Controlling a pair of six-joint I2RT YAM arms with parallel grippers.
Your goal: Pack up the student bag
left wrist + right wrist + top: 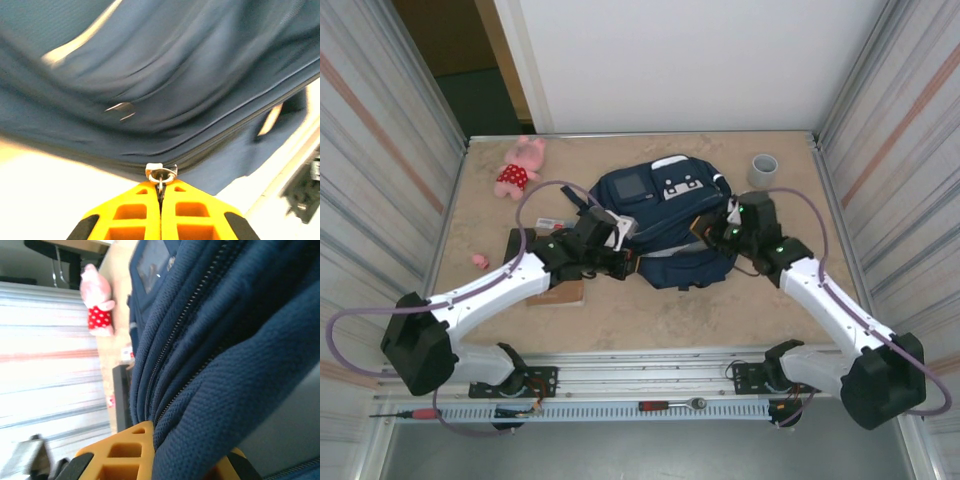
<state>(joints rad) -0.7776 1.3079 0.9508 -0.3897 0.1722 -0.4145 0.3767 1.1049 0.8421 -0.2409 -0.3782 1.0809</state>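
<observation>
Tension first: left gripper [160,189] pinches metal zip pull [161,174] on large navy fabric backpack [180,75], right gripper [185,452] clamps its cloth; I'd pull straight.

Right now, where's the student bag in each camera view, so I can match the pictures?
Top external: student bag mid-picture.
Left wrist: student bag across the upper frame, above the left gripper, which is shut on its zipper pull.
Right wrist: student bag across the right half, a fold pinched in the right gripper.
Shared landmark: the tan table.
</observation>
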